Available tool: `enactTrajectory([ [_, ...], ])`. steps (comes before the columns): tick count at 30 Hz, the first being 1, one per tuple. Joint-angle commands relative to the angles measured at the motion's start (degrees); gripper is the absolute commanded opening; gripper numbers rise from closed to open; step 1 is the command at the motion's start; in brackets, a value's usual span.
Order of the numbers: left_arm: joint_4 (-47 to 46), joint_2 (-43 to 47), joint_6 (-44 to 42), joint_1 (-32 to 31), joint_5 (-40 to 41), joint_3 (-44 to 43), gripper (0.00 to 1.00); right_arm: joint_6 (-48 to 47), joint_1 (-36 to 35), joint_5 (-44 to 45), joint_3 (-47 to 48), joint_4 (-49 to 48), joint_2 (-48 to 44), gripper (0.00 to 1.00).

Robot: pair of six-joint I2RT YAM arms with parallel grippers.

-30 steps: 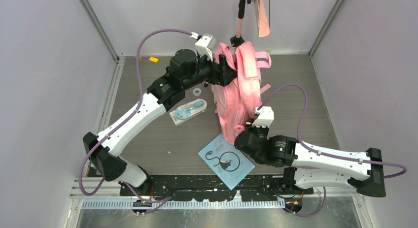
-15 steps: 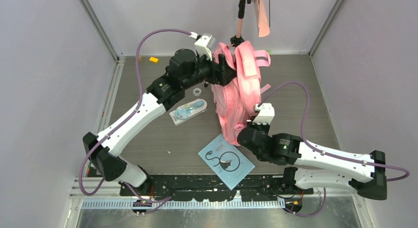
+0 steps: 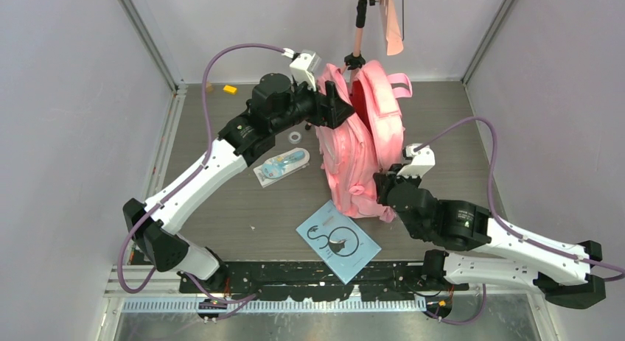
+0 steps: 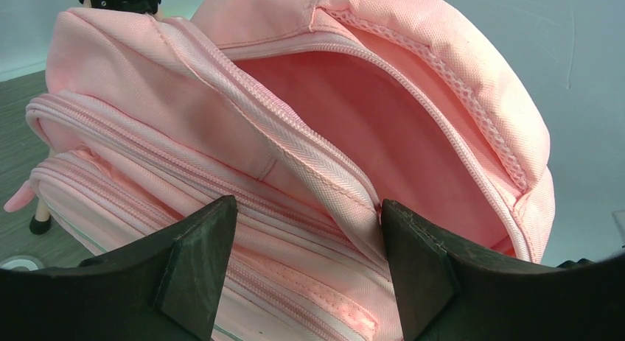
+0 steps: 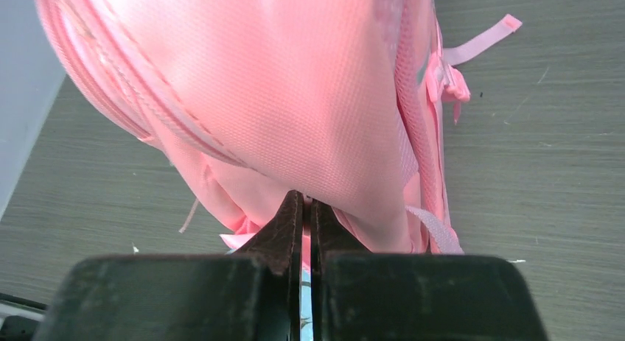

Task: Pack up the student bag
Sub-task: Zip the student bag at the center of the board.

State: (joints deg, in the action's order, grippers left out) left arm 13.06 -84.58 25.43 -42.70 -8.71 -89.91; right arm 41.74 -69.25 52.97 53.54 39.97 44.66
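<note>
The student bag (image 3: 352, 160) is a bright pink backpack standing upright in the middle of the table. Its main compartment gapes open at the top, showing the pink lining in the left wrist view (image 4: 368, 98). My left gripper (image 3: 335, 105) is at the bag's top and grips the front section; the zip edge lies between its jaws (image 4: 306, 238). My right gripper (image 3: 385, 180) is at the bag's right side, shut on a thin fold of the pink back panel (image 5: 295, 83), with its fingertips (image 5: 306, 201) pinching the fabric.
A light blue booklet (image 3: 339, 241) lies in front of the bag. A packaged blue item (image 3: 282, 166) and a small white ring (image 3: 295, 137) lie to its left. A yellow piece (image 3: 231, 90) sits at the far left. A stand (image 3: 356, 43) rises behind the bag.
My right arm has moved to the right and back with the back panel in its grip. The bag's main opening has spread wider. My left gripper has stayed in place.
</note>
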Motion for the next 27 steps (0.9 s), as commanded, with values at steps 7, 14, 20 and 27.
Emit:
enactTrajectory([
  [7, 4.98, 0.05, -1.73, 0.25, -6.37, 2.48, 0.83, -10.14, 0.37, 2.84, 10.56, -9.71, 1.14, 0.0],
  [14, 2.51, 2.49, -6.64, 0.16, -9.88, 3.16, 0.9, -13.0, 0.35, 2.31, 14.22, -11.37, 1.88, 0.0],
  [20, -1.04, 5.9, -10.41, 0.16, -14.3, 6.07, 0.96, -14.8, 0.36, 1.34, 19.25, -12.02, 4.5, 0.0],
  [27, -4.51, 7.52, -12.22, 0.16, -18.04, 9.96, 0.95, -16.89, 0.34, 0.86, 24.38, -13.53, 7.09, 0.0],
])
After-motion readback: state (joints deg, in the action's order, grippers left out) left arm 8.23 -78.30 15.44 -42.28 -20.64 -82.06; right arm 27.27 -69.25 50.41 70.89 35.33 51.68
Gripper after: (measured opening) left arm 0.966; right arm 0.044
